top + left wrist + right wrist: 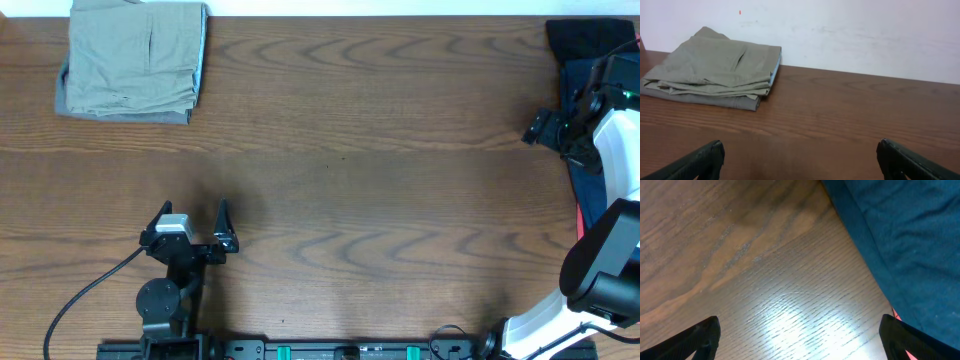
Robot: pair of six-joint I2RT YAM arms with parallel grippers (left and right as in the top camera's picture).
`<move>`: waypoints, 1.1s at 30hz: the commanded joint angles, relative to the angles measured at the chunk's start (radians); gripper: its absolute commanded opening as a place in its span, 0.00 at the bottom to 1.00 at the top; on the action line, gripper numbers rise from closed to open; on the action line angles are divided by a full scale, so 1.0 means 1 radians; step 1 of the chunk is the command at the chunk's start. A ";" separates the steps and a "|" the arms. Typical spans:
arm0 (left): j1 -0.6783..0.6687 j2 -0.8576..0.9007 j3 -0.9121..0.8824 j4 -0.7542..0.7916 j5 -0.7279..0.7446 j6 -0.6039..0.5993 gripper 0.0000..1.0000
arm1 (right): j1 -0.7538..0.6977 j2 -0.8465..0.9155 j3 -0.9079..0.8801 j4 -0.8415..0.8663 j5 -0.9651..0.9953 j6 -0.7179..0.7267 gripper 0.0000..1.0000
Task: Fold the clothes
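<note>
The pale khaki-green shorts [135, 58] lie folded at the far left corner of the table, on top of a darker grey-brown layer. They also show in the left wrist view [720, 65], far ahead of the fingers. My left gripper [192, 210] is open and empty near the front left, well short of the shorts; its fingertips [800, 150] frame bare wood. My right gripper [545, 125] is open and empty at the right edge, over bare wood [800, 325] beside a navy garment.
The navy garment [582, 165] lies along the table's right edge, partly under my right arm, and fills the upper right of the right wrist view [900, 240]. A white wall [850, 30] stands behind the table's far edge. A cable [85, 295] trails from the left arm.
</note>
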 commanded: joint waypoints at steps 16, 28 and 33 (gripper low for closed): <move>0.006 -0.006 -0.013 -0.039 0.015 0.018 0.98 | -0.005 -0.117 0.009 0.000 0.010 -0.011 0.99; 0.006 -0.006 -0.013 -0.039 0.015 0.018 0.98 | 0.000 -0.512 0.009 -0.001 0.010 -0.011 0.99; 0.006 -0.006 -0.013 -0.039 0.015 0.018 0.98 | 0.042 -0.699 0.009 -0.001 0.010 -0.011 0.99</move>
